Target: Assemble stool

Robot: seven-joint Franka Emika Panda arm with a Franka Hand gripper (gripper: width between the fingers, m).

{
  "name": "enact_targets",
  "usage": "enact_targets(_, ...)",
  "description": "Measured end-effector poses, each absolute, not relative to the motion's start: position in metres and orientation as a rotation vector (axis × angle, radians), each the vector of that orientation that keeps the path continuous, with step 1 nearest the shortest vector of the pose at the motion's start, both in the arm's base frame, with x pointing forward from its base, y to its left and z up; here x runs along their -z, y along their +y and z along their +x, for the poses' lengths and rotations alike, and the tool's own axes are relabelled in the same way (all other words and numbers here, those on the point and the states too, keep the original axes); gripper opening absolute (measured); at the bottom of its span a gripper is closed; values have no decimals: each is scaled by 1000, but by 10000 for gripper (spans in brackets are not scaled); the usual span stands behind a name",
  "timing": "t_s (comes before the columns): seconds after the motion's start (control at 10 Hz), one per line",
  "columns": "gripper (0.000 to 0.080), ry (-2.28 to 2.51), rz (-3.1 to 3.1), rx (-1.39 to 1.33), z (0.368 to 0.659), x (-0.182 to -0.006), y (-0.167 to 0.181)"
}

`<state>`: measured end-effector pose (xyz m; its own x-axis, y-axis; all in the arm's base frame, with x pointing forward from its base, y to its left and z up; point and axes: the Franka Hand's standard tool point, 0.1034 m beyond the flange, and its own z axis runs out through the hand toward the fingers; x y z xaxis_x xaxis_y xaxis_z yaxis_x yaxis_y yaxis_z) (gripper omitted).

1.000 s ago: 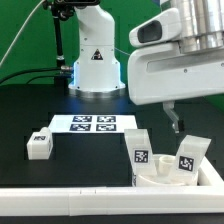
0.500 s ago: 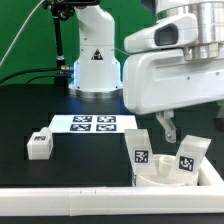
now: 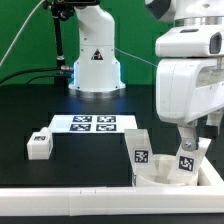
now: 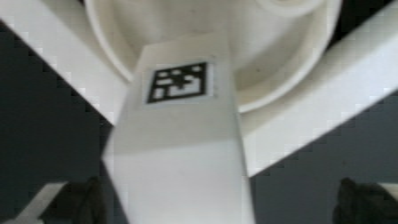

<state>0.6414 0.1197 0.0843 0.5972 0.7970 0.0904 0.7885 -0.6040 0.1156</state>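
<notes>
Pincer [image 3: 185,143] released, jaws either side of the upright leg [image 3: 187,163] in the seat disc [image 3: 158,180] — probably leg-seating step; next: close squarely, twist home.

We see our white arm [image 3: 190,75] hanging down from above, wrist housing [image 3: 192,45] upright over the gripper [image 3: 188,140], gripper pointing straight down toward the tabletop, in the wrist view our dark fingertips [image 4: 68,200] spread wide, jaws well apart.
</notes>
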Motion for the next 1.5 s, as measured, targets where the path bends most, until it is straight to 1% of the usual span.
enact_targets(0.3, 649, 1337, 2766, -203, 641, -83, 119)
enact_targets(0.6, 649, 1309, 2777, -141, 638, -70, 121)
enact_targets(0.8, 649, 1266, 2800, -127, 636, -68, 121)
enact_targets(1.0, 383, 1262, 2802, -127, 636, -68, 120)
enact_targets(1.1, 383, 1165, 2848, -131, 636, -68, 120)
enact_targets(1.2, 336, 1062, 2892, -135, 636, -68, 120)
enact_targets(1.3, 336, 888, 2955, -140, 637, -68, 118)
enact_targets(1.5, 336, 738, 2997, -179, 643, -68, 111)
